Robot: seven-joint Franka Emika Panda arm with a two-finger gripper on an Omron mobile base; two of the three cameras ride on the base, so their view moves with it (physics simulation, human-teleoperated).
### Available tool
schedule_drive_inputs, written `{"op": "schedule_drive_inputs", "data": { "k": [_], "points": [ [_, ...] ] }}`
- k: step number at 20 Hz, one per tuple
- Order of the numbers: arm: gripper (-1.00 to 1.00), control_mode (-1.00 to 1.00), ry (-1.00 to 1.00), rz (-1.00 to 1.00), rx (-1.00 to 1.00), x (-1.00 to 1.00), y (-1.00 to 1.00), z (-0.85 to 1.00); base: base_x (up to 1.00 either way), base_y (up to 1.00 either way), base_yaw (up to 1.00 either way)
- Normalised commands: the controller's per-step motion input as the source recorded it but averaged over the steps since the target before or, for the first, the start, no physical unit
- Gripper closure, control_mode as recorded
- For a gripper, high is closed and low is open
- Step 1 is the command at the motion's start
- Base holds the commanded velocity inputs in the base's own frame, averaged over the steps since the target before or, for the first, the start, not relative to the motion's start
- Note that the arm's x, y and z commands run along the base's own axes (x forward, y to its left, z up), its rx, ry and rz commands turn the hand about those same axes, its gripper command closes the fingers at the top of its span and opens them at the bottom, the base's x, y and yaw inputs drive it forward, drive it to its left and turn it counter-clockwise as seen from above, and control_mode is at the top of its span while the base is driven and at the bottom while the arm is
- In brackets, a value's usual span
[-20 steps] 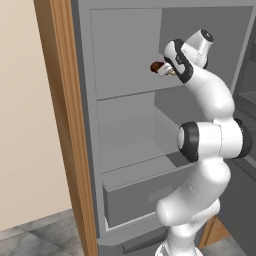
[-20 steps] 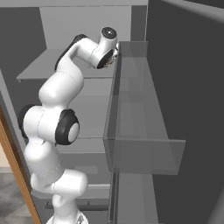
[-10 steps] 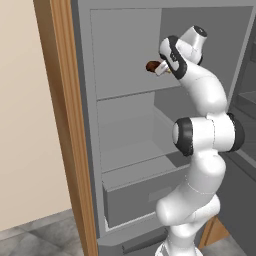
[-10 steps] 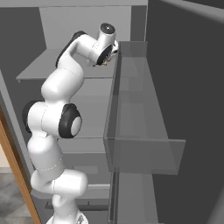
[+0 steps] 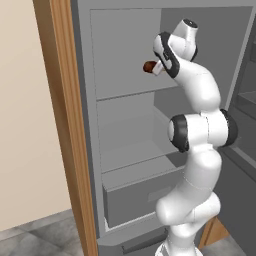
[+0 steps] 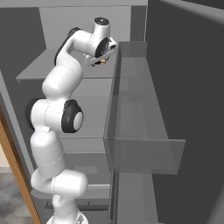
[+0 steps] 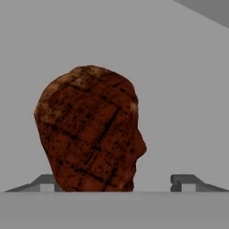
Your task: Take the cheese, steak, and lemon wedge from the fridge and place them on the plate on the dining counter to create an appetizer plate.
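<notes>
Steak (image 7: 89,129) is held above the upper shelf of the fridge (image 5: 130,45), between our gripper's (image 7: 117,182) spread fingertips, jaws clamped on it. We judge the task barely begun: this pickup is done, and delivery to the plate remains.

Both base views look forward past the white arm into the tall grey fridge (image 5: 130,75) from opposite sides; the hand view sits close before the dark reddish-brown steak lump (image 7: 89,129).
</notes>
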Motion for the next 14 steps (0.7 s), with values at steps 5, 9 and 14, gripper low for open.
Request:
{"op": "schedule_drive_inputs", "data": {
  "k": [5, 9, 14],
  "points": [
    [-1.0, -1.0, 0.04, 0.0, -0.11, 0.0, 0.0, -0.5, 0.0, 0.0, 0.0],
    [1.0, -1.0, -0.03, 0.0, -0.04, 0.0, 0.01, -0.37, 0.0, 0.0, 0.0],
    [1.0, -1.0, -0.16, 0.0, 0.0, -0.23, 0.01, -0.36, 0.0, 0.0, 0.0]
  ]
}}
